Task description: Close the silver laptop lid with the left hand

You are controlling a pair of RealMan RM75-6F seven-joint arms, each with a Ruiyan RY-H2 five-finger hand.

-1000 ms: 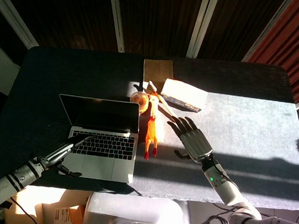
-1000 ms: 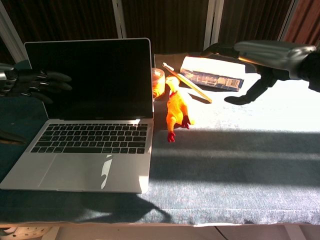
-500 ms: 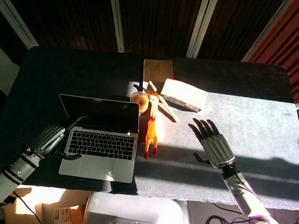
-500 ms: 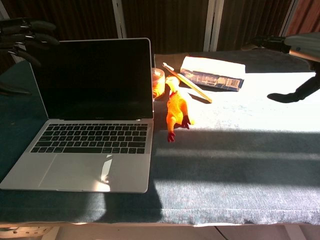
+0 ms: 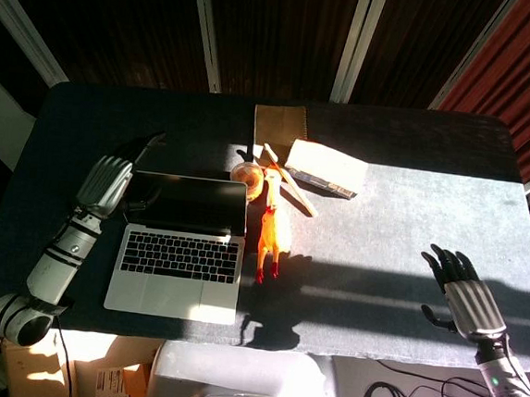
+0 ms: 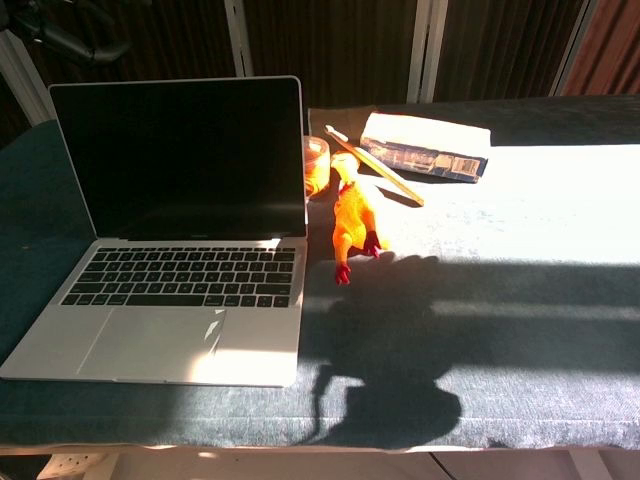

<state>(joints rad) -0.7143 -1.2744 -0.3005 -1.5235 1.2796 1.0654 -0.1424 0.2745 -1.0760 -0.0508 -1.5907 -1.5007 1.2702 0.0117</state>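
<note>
laptop: silver laptop with black keys and dark screen (image 5: 182, 247), lid up, screen upright, sits at the near-left of the dark blue-grey cloth table (image 5: 418, 147).
my left hand: my left hand (image 5: 109, 180) is up at the far-left corner of the lid, just beside its top edge; fingers spread, holding nothing. Can't tell whether it touches the lid. Chest view catches only dark fingertips (image 6: 75, 40) above the lid's top-left corner.
my right hand: my right hand (image 5: 465, 295) hovers over the near-right of the table, well apart from the laptop, fingers spread, holding nothing.
other stuff: orange rubber chicken toy (image 5: 269, 241) lies just beside the laptop's right edge; small orange round cup (image 5: 246, 174) behind the lid's right corner; pale wooden stick (image 5: 290, 182) across the chicken's head; white rectangular box (image 5: 325, 168) and brown paper bag (image 5: 279, 125) further back.
</note>
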